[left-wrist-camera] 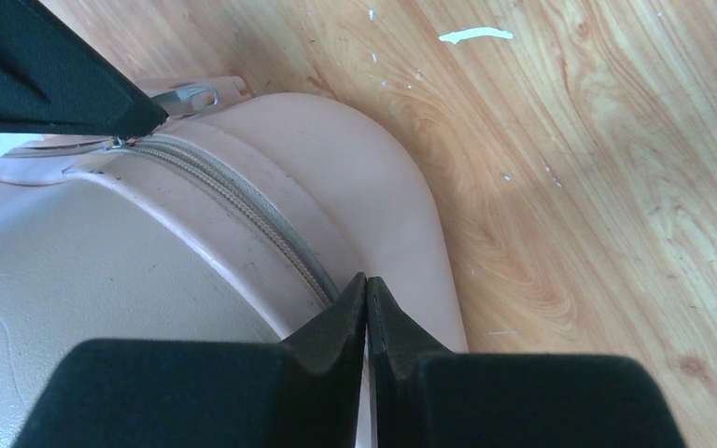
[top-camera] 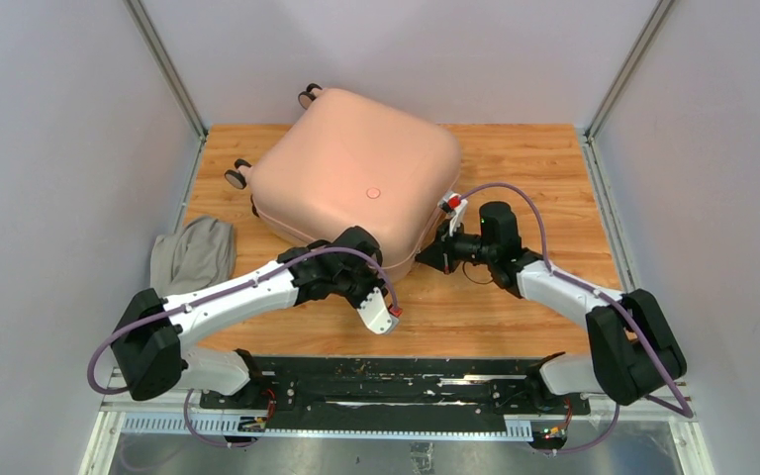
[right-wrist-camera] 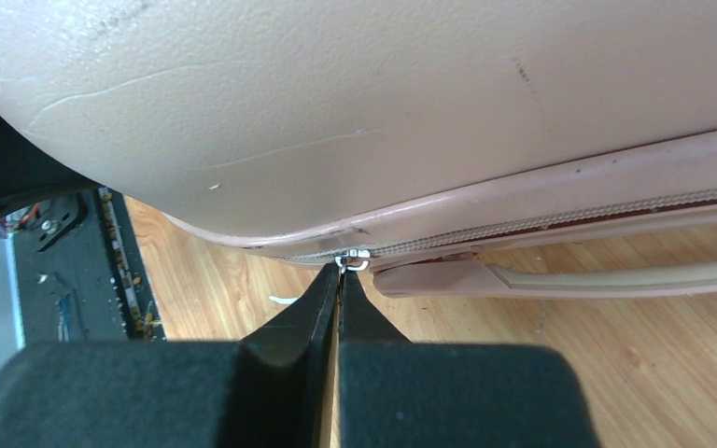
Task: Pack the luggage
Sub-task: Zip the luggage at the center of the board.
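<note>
Luggage (top-camera: 356, 173) touches right gripper (right-wrist-camera: 339, 277).

We find the suitcase (top-camera: 356, 173) lying flat on the surface (top-camera: 534, 168), its wheels (top-camera: 309, 95) at the far left. A cloth bundle (top-camera: 193, 252) lies left of it, nearer us. At its near corner sit the left end effector (left-wrist-camera: 367, 280) and, just to the right, the right end effector (right-wrist-camera: 339, 273), both at the zipper (left-wrist-camera: 243, 201).
</note>
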